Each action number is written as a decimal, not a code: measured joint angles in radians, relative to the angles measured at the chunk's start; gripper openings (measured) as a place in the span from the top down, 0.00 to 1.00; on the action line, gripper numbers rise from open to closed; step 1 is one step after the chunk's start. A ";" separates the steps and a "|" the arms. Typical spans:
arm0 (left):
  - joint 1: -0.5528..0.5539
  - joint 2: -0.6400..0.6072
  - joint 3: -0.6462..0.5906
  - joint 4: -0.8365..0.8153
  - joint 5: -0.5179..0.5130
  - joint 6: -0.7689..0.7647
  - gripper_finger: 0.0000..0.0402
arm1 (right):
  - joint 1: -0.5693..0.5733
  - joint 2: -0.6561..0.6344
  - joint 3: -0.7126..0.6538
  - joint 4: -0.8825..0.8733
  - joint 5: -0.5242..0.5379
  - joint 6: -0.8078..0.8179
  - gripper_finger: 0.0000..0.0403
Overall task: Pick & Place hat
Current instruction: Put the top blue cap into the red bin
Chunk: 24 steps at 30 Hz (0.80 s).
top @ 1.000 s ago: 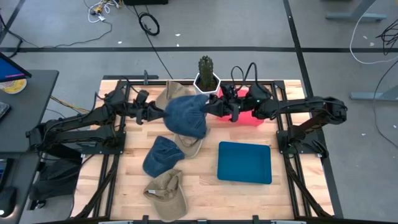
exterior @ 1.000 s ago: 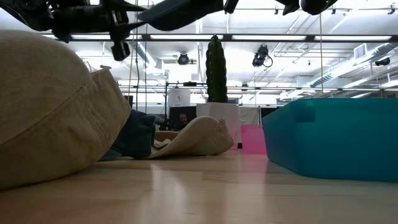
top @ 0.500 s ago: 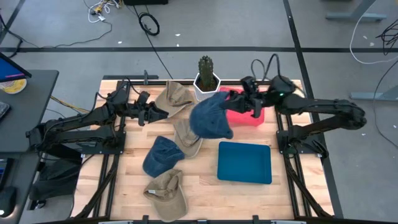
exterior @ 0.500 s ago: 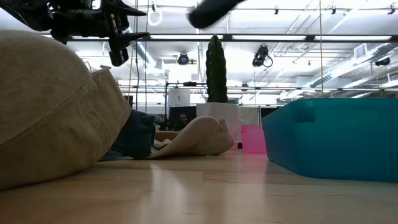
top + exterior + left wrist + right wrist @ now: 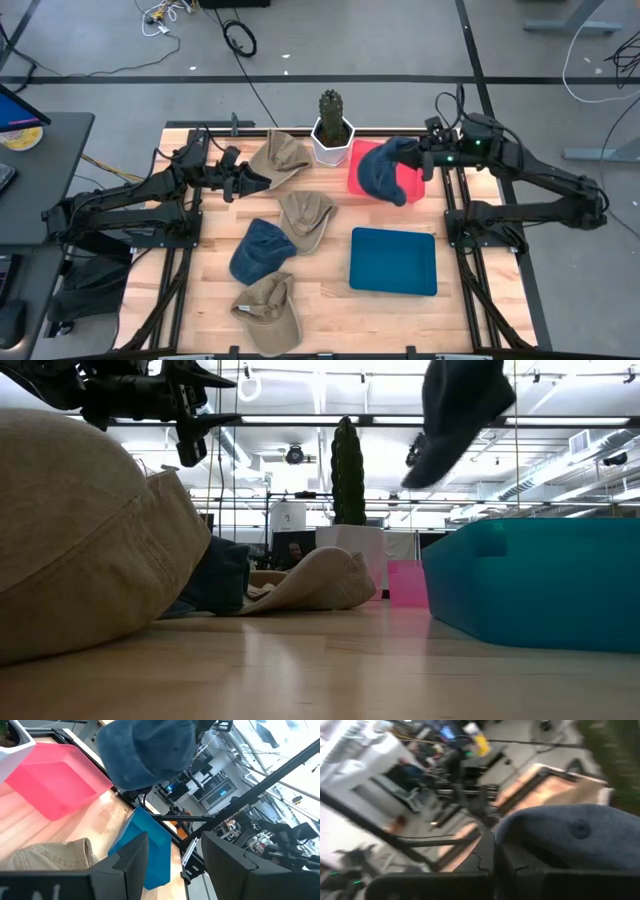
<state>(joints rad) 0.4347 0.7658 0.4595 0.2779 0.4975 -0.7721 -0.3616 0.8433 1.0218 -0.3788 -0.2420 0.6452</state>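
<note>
Now the right gripper (image 5: 428, 160), fingers clenched on the dark blue denim cap (image 5: 385, 168), is holding that cap in the air over the pink rectangular bin (image 5: 356, 178) at the far right of the light wooden slatted table (image 5: 330, 310). A second earlier both grippers were gripping the cap near the table's middle, beside the white hexagonal pot with the green cactus (image 5: 332, 128); since then the left gripper (image 5: 262, 181) has let go and is now waiting with its fingers released and holding nothing, just beside the tan fabric cap (image 5: 281, 155) at the far left of the row. The hand-over is therefore finished, and the right arm alone has been carrying the cap sideways toward the bin. In the low view the cap (image 5: 458, 412) is hanging high above the table, clear of the teal rectangular tray (image 5: 535, 582); the left wrist view is showing it suspended above the bin (image 5: 55, 785). Judging from this, the placing step is close: the cap appears to be roughly above its likely destination, so what remains is lowering and releasing. One risk is that the soft crown is drooping toward the bin's near edge and may catch on the rim. Four other caps are lying untouched on the table: a tan one, a beige one (image 5: 306, 216), a blue one (image 5: 259, 250) and a khaki one (image 5: 269, 310).
</note>
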 joint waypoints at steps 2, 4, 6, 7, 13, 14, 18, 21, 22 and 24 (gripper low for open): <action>0.000 0.000 0.000 0.000 -0.008 0.004 0.53 | -0.036 0.001 0.000 -0.049 0.016 -0.016 1.00; 0.000 0.000 0.000 0.000 -0.015 0.013 0.53 | -0.073 0.006 0.000 -0.093 0.026 -0.044 1.00; 0.000 0.000 0.000 0.000 -0.019 0.023 0.53 | -0.111 0.009 -0.012 -0.104 0.029 -0.066 1.00; 0.000 0.000 0.000 0.000 -0.022 0.025 0.53 | -0.131 0.009 -0.023 -0.107 0.028 -0.071 1.00; 0.000 0.000 0.000 0.000 -0.027 0.025 0.53 | -0.239 0.010 -0.117 -0.111 -0.011 -0.027 1.00; 0.000 0.000 0.000 0.000 -0.027 0.025 0.53 | -0.253 0.010 -0.136 -0.110 -0.015 -0.021 1.00; 0.000 0.000 -0.001 0.000 -0.029 0.026 0.53 | -0.309 0.010 -0.230 -0.025 -0.030 0.044 1.00; 0.000 0.000 -0.001 0.000 -0.030 0.026 0.53 | -0.353 0.010 -0.301 0.057 -0.040 0.124 1.00; 0.000 0.000 -0.001 0.000 -0.030 0.026 0.53 | -0.366 0.010 -0.325 0.089 -0.047 0.149 1.00; 0.000 0.000 -0.001 0.000 -0.030 0.026 0.53 | -0.392 0.010 -0.372 0.147 -0.064 0.198 1.00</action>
<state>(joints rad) 0.4343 0.7658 0.4583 0.2778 0.4675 -0.7456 -0.7538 0.8532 0.6495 -0.2314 -0.3056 0.8432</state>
